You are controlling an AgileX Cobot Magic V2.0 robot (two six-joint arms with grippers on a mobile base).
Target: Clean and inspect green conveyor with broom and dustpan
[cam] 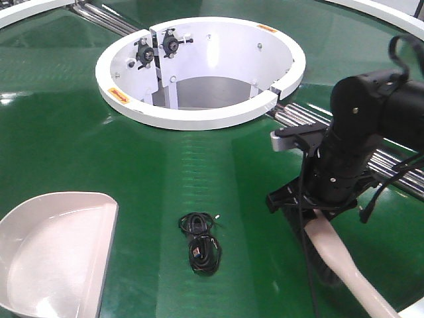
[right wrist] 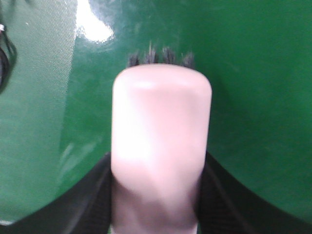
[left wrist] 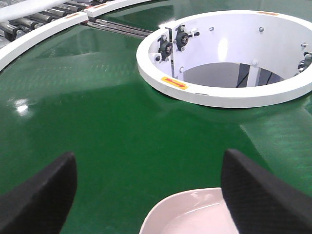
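Reaches in on the near right of the white hub ring (cam: pixel 199 118) with the right gripper (cam: pixel 310 211), wrist bent down toward the green conveyor (cam: pixel 165 172). Pinches the broom (cam: pixel 354 278) across its back between the jaws, bristles down toward the belt, handle trailing away from the ring. Hovers the left gripper (left wrist: pixel 148 161) on the near left of the ring, jaws spread wide over the dustpan (cam: pixel 56 255); not touching. Leaves open belt between ring and dustpan. Shows a black cable coil (cam: pixel 202 242) on the belt on the near side of the ring, between dustpan and broom. Has silver rollers (cam: pixel 301 122) running out from the ring's right side, behind the arm.
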